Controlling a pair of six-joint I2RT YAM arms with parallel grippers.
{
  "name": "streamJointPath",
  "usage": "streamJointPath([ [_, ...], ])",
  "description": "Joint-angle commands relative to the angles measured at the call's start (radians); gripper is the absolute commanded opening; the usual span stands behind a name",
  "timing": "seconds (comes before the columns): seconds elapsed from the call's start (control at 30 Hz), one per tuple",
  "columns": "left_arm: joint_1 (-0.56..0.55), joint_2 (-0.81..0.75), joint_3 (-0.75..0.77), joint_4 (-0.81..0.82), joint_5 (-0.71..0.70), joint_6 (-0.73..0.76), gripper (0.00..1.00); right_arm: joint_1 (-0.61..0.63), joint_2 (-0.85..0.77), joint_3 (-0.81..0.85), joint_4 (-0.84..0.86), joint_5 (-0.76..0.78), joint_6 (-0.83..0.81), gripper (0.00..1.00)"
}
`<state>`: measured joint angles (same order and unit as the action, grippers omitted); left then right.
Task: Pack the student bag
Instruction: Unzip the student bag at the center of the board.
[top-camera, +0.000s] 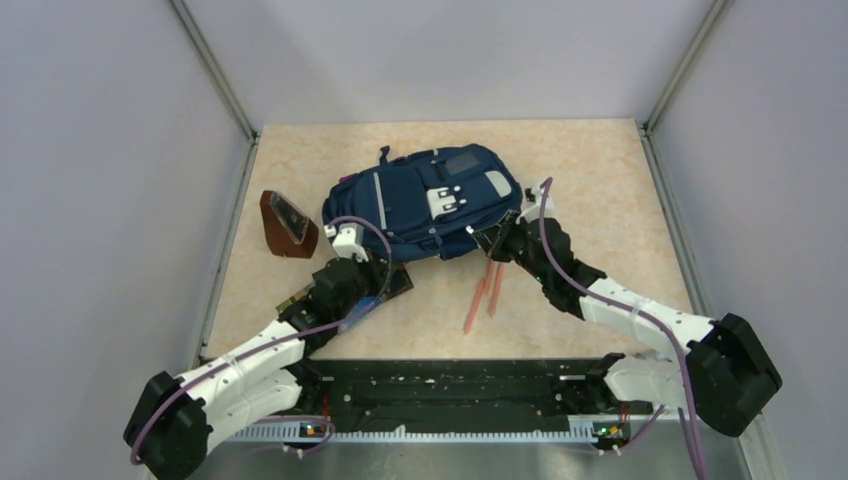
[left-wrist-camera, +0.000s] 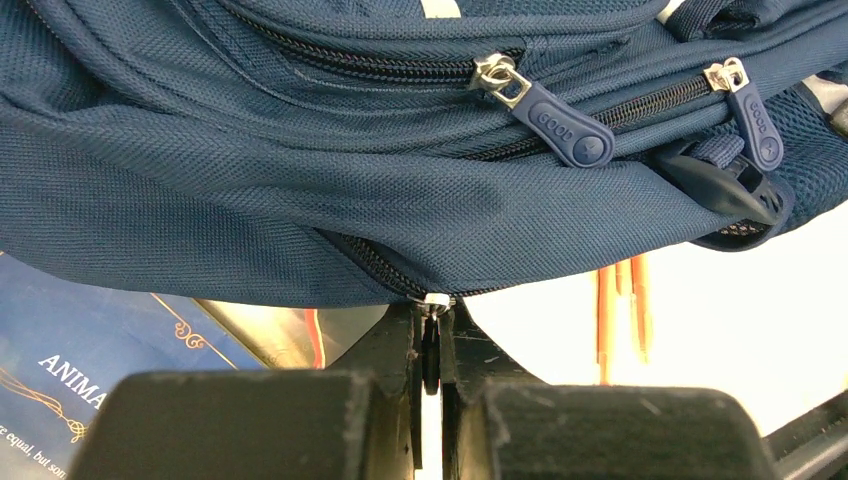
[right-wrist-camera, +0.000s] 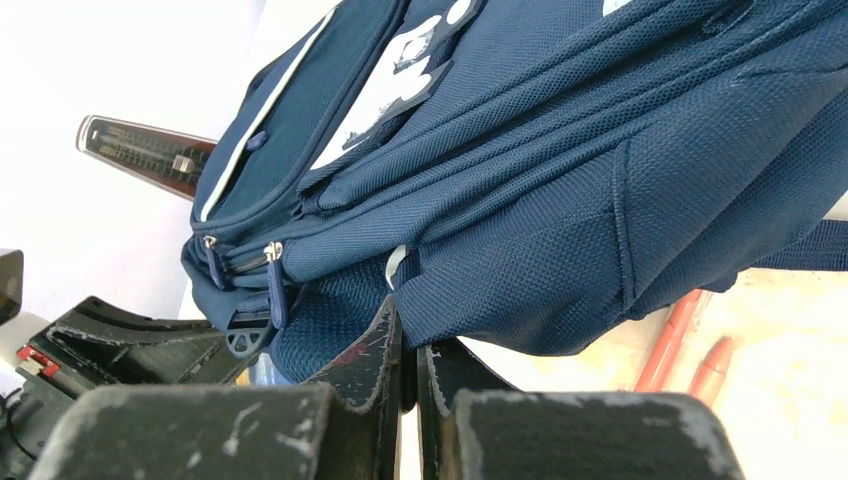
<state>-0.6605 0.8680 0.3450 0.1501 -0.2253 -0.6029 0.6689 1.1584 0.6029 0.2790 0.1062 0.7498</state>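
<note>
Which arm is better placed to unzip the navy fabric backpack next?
Left. The left gripper is shut on the silver zip slider at the lower edge of the navy fabric backpack; the right gripper only pinches fabric, likely bracing.

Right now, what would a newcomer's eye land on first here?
The navy student bag dominates the middle of the table. The left pincer is shut on a zip pull at its near edge; the right pincer is shut at its near right corner. Three orange pens lie loose just in front.
</note>
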Motion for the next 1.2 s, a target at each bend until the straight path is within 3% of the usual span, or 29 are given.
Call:
streamJointPath([
  [0.0,0.066,0.002,0.063,-0.160,-0.019,0.009,0.00,-0.069,-0.057,0.068,0.029,0.117,-0.083,0.00],
  [0.5,0.168,0.086,0.257,-0.525,0.107,0.132,0.00,-0.157,-0.031,0.112,-0.061,0.037,-0.150,0.00],
  [0.87,0.171,0.290,0.526,-0.704,0.319,0.249,0.00,-0.186,-0.037,0.126,-0.093,0.029,-0.193,0.00],
  [1.17,0.170,0.434,0.768,-0.843,0.332,0.393,0.00,-0.218,0.017,0.188,-0.118,0.069,-0.247,0.00],
])
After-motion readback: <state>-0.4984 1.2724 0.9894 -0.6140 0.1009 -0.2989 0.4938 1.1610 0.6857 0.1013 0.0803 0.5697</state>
